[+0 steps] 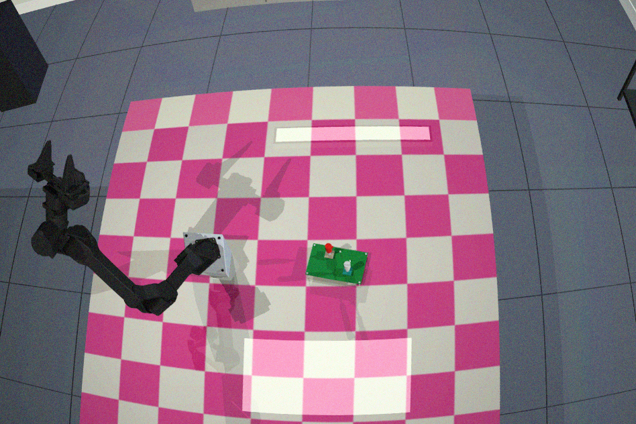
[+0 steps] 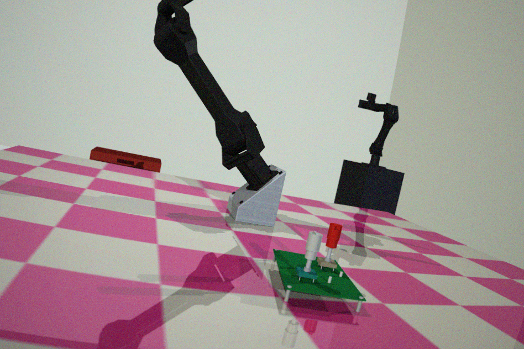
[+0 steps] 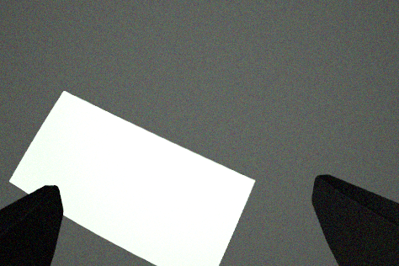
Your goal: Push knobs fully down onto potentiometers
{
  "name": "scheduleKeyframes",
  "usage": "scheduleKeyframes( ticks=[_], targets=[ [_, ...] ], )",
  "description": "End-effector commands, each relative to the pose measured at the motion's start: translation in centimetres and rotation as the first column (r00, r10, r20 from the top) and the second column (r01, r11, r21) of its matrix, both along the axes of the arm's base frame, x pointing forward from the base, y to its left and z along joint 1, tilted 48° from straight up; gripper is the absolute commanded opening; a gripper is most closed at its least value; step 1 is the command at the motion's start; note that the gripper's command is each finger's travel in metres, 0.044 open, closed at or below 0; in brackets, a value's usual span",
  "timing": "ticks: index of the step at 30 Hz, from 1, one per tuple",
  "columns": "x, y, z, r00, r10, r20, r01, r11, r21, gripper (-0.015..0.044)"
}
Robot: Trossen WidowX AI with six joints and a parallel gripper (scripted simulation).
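Note:
The green circuit board stands on short legs on the checkered table, right of the middle. A red knob and a white knob both sit high on their shafts, with bare shaft showing above each potentiometer. My gripper is open and empty. It is raised high off the table's left side, far from the board, and points up at the ceiling. The wrist view shows only the ceiling and a bright panel between the two finger tips.
The arm's grey wedge base stands on the table left of the board. A red bar lies at the table's far edge. A black box carrying a small arm stands off the table.

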State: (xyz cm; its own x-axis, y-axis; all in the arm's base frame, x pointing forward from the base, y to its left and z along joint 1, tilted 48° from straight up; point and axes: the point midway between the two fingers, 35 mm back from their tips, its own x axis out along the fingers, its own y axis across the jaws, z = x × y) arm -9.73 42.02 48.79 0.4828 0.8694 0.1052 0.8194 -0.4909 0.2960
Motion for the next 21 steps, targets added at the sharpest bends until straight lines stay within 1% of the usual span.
scheduleKeyframes(
  ticks=[1, 5, 15, 21],
  targets=[
    [0.0, 0.0, 0.0, 1.000, -0.001, 0.002, 0.001, 1.000, -0.002, 0.0374],
    [1.2, 0.8, -0.9, 0.999, -0.033, 0.043, 0.035, 0.998, -0.045, 0.0269],
    [7.4, 4.1, -5.7, 0.960, -0.139, 0.242, 0.203, 0.942, -0.268, 0.0006],
    [11.9, 5.3, -8.5, 0.925, -0.175, 0.337, 0.305, 0.872, -0.383, 0.0000]
  ],
)
